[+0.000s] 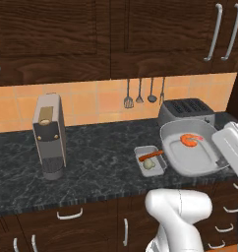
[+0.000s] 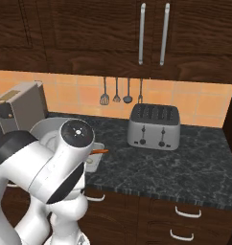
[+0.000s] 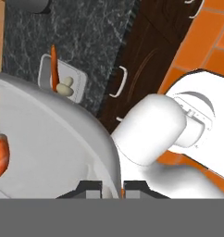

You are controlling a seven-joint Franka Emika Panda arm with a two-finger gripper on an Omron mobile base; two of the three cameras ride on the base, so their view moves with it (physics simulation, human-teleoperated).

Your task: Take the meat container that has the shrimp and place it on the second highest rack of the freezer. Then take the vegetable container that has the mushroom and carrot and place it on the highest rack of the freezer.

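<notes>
The two-finger gripper (image 3: 112, 189) is clenched on the rim of the large grey oval meat container (image 3: 53, 139), its dark fingertips (image 3: 93, 187) pinching the wall at the near edge in the hand view. That container is raised and tilted above the dark marbled stone counter (image 1: 91, 157), in front of the toaster, with the curled orange-pink shrimp (image 1: 191, 140) lying on its floor toward the back. Just beside it, to its left in the left base view, the small grey rectangular vegetable container (image 1: 149, 161) rests on the counter, holding the thin orange-red carrot (image 1: 151, 155) laid across it and the pale round mushroom (image 1: 148, 165) touching the carrot. Farther left on the counter stands a tall beige and grey coffee machine (image 1: 48, 135). Behind the raised container, against the orange tiled wall (image 1: 91, 101), sits the silver four-slot toaster (image 2: 154, 125), with dark kitchen utensils (image 1: 139, 93) hanging above it and dark wood cabinets (image 1: 116, 34) overhead.
</notes>
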